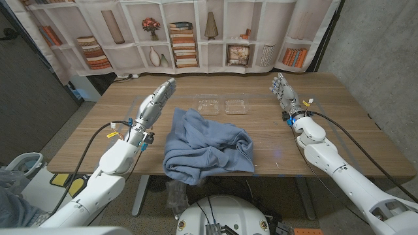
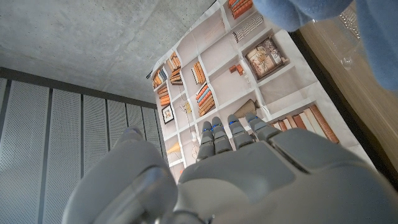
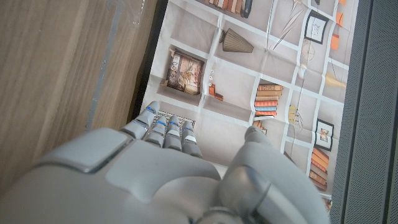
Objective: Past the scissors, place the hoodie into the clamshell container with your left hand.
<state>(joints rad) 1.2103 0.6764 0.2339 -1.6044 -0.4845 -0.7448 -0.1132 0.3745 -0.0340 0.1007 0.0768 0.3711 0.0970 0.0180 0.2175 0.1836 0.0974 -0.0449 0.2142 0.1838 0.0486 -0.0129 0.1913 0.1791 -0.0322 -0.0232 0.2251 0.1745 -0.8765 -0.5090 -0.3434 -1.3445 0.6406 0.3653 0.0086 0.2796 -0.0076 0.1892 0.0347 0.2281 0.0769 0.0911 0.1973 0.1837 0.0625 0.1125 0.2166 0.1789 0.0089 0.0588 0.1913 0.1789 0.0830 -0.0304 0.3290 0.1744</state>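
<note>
My left hand point(image 1: 154, 104) is lifted over the left part of the wooden table point(image 1: 346, 124), fingers straight and together, holding nothing. The blue hoodie point(image 1: 206, 149) lies in a loose heap at the middle of the table, reaching to the near edge, so from my left fingertips it sits to the inner side and back toward me, just beside the hand but not touching it. Its heap runs longest from the near edge toward the far side, with a narrower peak pointing at the container. The clear clamshell container point(image 1: 223, 105) lies open just past that peak, its two halves side by side. My right hand point(image 1: 285, 91) stands well apart on the other side, fingers up and released, empty too. The left hand is clearly the nearer one to the cloth. I judge the coming move is a slight turn of the left hand, still lifted beside the heap. Counting: one hoodie, one container, two hands. I can make out no scissors on the table.
</note>
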